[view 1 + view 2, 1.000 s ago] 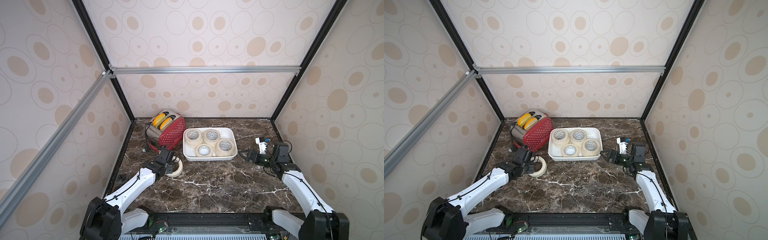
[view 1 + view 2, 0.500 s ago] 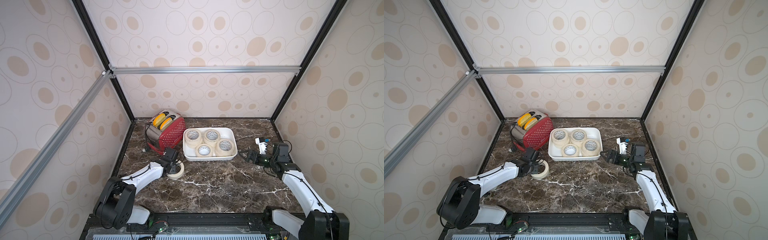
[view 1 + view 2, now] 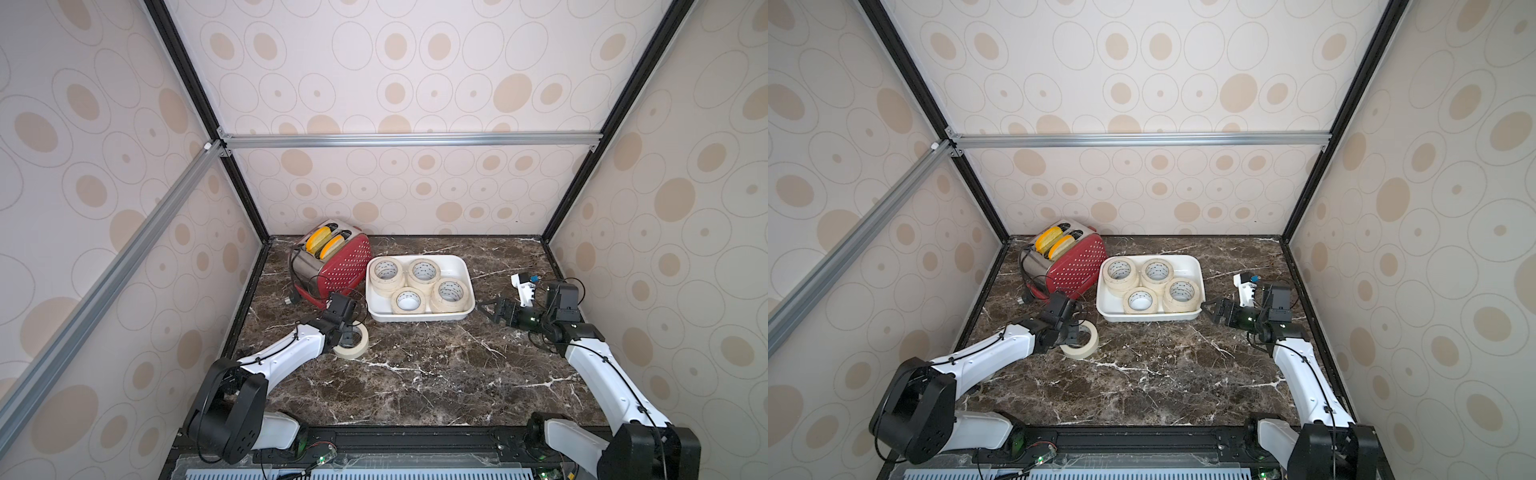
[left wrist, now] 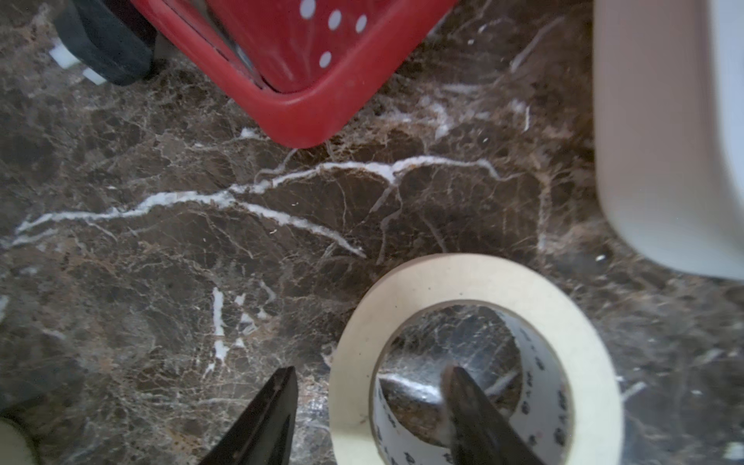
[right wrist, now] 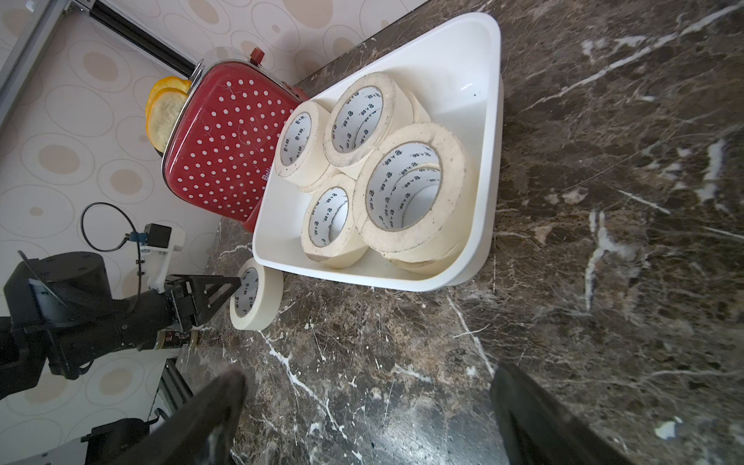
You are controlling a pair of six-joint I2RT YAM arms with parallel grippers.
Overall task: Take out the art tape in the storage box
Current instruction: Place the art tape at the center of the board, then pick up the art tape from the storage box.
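Note:
The white storage box [image 3: 457,266] sits mid-table with several cream art tape rolls [image 3: 386,272] in it, also seen in the right wrist view [image 5: 455,169]. One more art tape roll [image 3: 353,347] lies on the marble in front of the box's left corner. My left gripper [image 3: 347,332] is open over it, one finger inside the ring and one outside, with gaps either side of the roll's wall [image 4: 443,277]. My right gripper [image 3: 484,309] is open and empty, just right of the box.
A red dotted toaster [image 3: 340,266] with yellow slices stands left of the box, its black plug [image 4: 104,44] on the marble near my left gripper. The enclosure's walls close in the table's sides and back. Bare marble [image 3: 436,374] stretches in front of the box.
The left arm stretched lower and forward, set the roll on the marble, and its jaws came apart from the roll's wall. The right arm has not moved.

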